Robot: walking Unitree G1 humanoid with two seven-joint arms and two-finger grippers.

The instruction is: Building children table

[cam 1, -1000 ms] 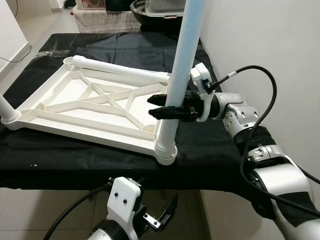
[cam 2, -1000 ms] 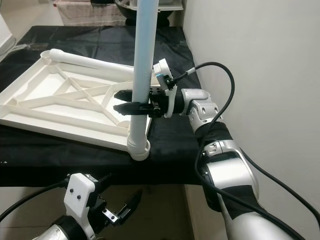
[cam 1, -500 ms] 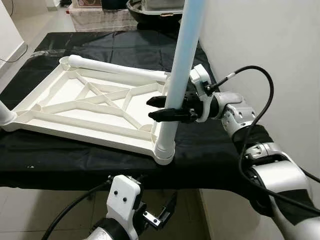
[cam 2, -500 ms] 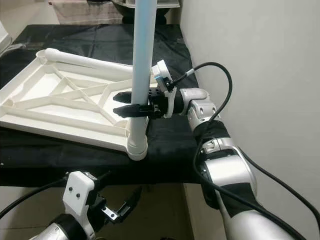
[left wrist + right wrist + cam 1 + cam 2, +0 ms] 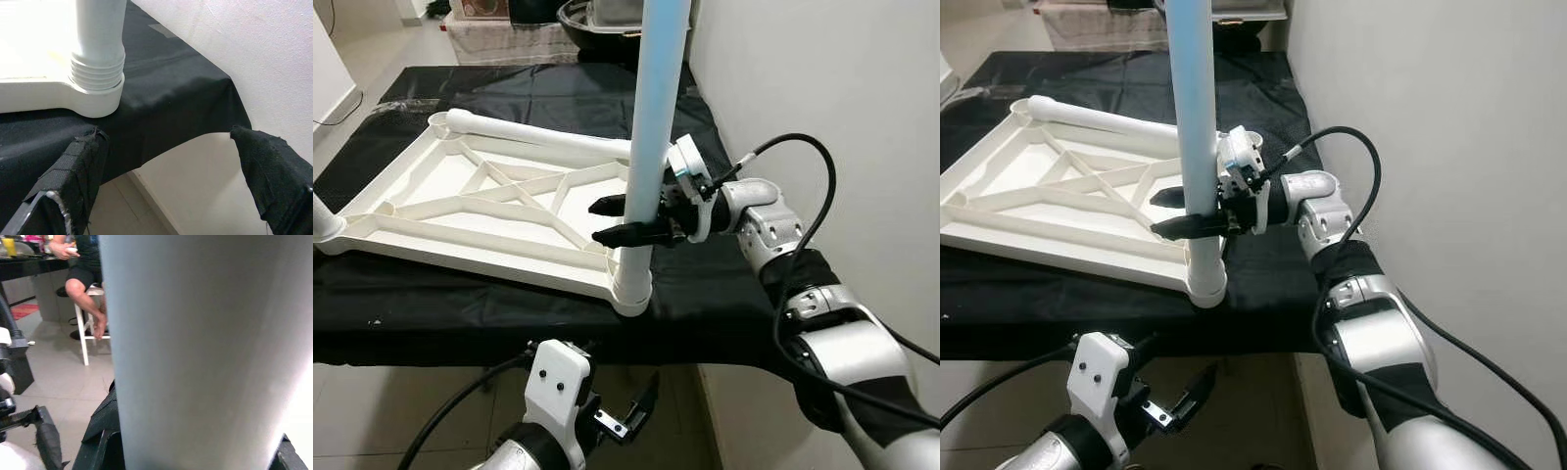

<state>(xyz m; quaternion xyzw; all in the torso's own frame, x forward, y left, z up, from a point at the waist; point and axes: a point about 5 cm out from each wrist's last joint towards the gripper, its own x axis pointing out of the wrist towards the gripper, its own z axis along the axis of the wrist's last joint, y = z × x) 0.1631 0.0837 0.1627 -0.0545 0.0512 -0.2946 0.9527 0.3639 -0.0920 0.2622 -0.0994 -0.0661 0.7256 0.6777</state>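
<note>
My right tool [image 5: 612, 221] grips the upright leg [image 5: 644, 137], which stands in the near corner socket of the upturned top [image 5: 460, 211] on the black-draped table [image 5: 724, 294]. My left tool [image 5: 641, 406] hangs open in front of the table's edge.

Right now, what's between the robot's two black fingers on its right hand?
The tall white table leg stands between the right gripper fingers, one on each side of it. Its bottom sits in the corner of the upside-down white tabletop. Both eye views show this.

right end effector [image 5: 612, 222] — rotated on leg [image 5: 646, 127] | leg — now more upright
</note>
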